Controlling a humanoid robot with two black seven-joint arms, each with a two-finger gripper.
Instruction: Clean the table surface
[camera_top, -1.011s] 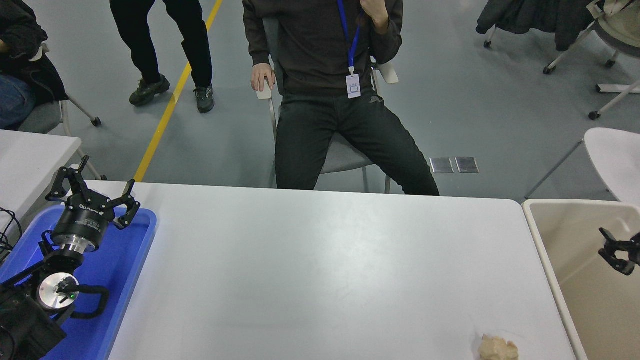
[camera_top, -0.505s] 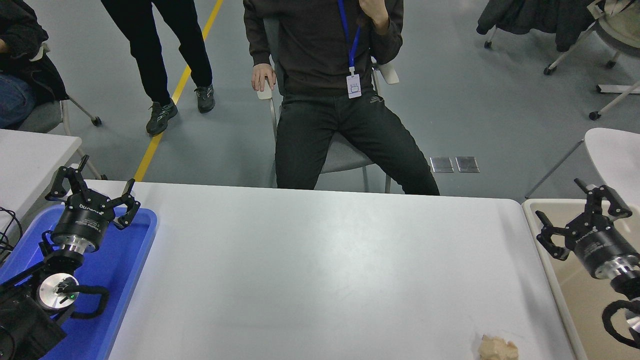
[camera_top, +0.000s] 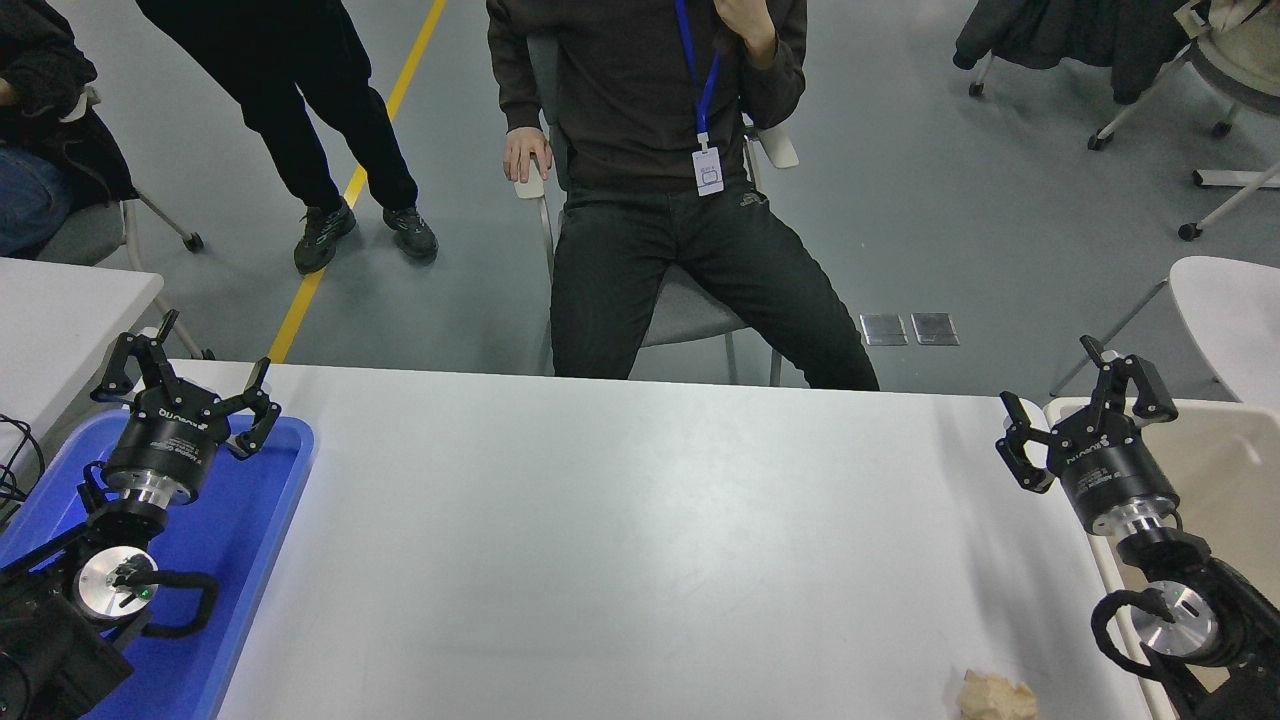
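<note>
My right gripper (camera_top: 1078, 408), jaws spread, hangs over the table surface (camera_top: 640, 540) at its right edge (beside the beige bin (camera_top: 1235, 470)). My left gripper (camera_top: 185, 383), also spread, sits above the blue tray (camera_top: 250, 540).

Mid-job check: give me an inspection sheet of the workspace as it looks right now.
Surface: white table, bare across the middle.
Job's things: one tan crumpled scrap at the near right edge, not yet picked up.
Clutter: blue tray at the left; beige bin off the right end.
Grippers: left tool open over the tray; right tool open above the table's far right corner, nothing held.
Cables: black loops at both wrists; a dark cable left of the tray.
Surroundings: a seated person at the far side, another person standing, chairs about.
</note>
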